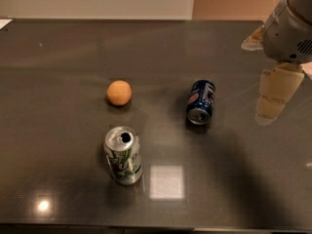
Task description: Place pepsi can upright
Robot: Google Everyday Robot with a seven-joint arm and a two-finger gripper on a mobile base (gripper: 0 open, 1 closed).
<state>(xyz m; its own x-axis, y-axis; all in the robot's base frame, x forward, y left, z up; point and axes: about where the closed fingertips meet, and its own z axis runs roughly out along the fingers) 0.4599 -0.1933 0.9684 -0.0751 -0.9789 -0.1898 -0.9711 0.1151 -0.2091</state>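
Note:
The pepsi can (200, 102) is dark blue with a red-white-blue logo. It lies on its side on the dark table (58, 57), right of centre, with its silver end facing the front. My gripper (274, 97) hangs at the right edge of the view, above the table and well to the right of the can. It touches nothing and holds nothing that I can see.
A silver-and-green soda can (123, 155) stands upright at the front left of centre. An orange (119, 92) sits behind it.

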